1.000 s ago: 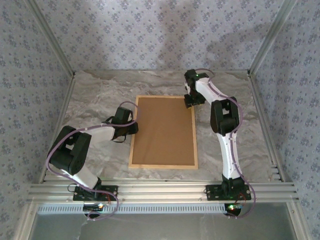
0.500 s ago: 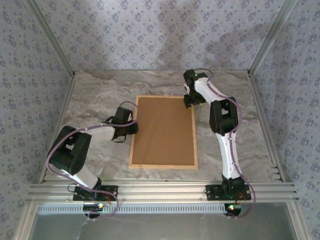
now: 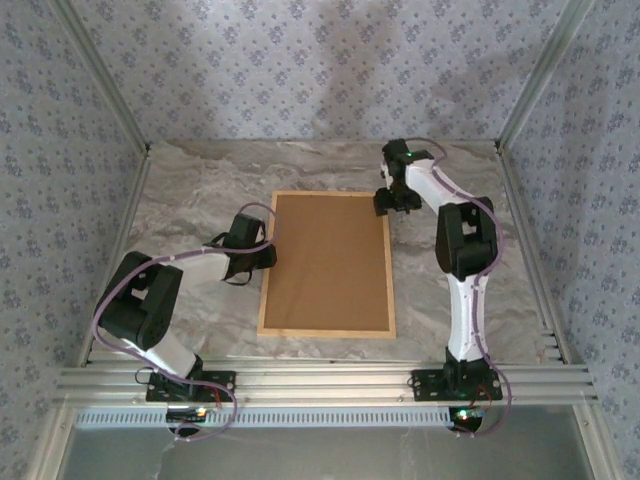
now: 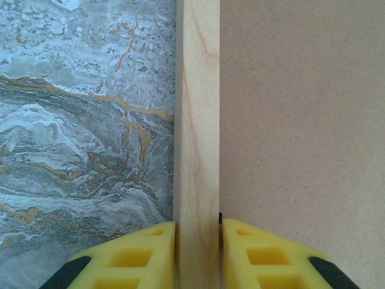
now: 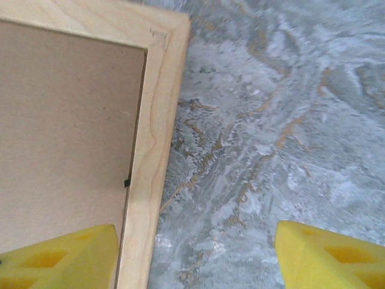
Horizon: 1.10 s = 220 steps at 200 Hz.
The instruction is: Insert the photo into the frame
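Observation:
The frame (image 3: 326,332) of light wood lies flat mid-table with a brown backing board (image 3: 328,262) inside its rails. The photo is hidden. My left gripper (image 3: 270,255) is shut on the frame's left rail (image 4: 197,120); a yellow finger (image 4: 135,259) presses each side of the rail, with the backing board (image 4: 301,120) to its right. My right gripper (image 3: 392,204) hovers at the frame's far right corner. In the right wrist view it (image 5: 195,247) is open: one finger is over the backing board (image 5: 66,132), the other over the table, and the rail (image 5: 153,132) runs between them untouched.
The marbled grey table (image 3: 200,190) has bare room on both sides of the frame and behind it. Aluminium posts (image 3: 525,100) and patterned walls close in the left, right and back. A metal rail (image 3: 320,382) runs along the near edge by the arm bases.
My right arm has swung a little to the right at the frame's far corner and its jaws have widened. The left gripper and the frame have not moved.

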Available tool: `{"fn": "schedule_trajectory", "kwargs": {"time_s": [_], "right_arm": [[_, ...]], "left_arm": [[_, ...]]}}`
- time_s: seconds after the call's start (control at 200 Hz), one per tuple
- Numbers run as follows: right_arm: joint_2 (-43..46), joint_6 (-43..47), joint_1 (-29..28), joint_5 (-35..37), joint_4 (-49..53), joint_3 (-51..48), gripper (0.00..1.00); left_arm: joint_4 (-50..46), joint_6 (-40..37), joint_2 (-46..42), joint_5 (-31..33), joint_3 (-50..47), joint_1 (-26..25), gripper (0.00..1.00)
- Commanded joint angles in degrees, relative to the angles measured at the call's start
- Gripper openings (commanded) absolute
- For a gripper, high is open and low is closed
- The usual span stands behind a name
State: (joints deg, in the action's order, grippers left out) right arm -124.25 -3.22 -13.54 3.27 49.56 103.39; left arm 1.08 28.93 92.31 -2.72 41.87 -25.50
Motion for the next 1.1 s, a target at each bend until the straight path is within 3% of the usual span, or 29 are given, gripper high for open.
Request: {"fn": "schedule_trajectory", "kwargs": {"time_s": [0.0,0.325,0.515,0.68,1.094], "right_arm": [[6.0,-3.7,1.6,-5.2,-5.6,-4.0,0.73],[17.7,-8.6,2.5,-4.3,-12.6,-20.2,0.75],[24.7,-10.3,2.5,-9.5,-14.0,-31.0,0.71],[23.4,-9.1,0.4,-7.4,-10.3,-32.9,0.61],[16.7,-7.9,-3.0,-3.7,-8.7,-30.6,0.55]], "left_arm": [[-5.3,-1.4,3.1,-1.4,-1.7,0.0,0.25],[-5.4,-1.3,3.1,-1.3,-1.6,0.0,0.25],[-5.3,-1.2,3.0,-1.5,-1.7,0.0,0.25],[-5.2,-1.2,3.0,-1.7,-1.5,0.0,0.25],[-5.0,-1.0,3.0,-2.0,-1.6,0.0,0.25]]}}
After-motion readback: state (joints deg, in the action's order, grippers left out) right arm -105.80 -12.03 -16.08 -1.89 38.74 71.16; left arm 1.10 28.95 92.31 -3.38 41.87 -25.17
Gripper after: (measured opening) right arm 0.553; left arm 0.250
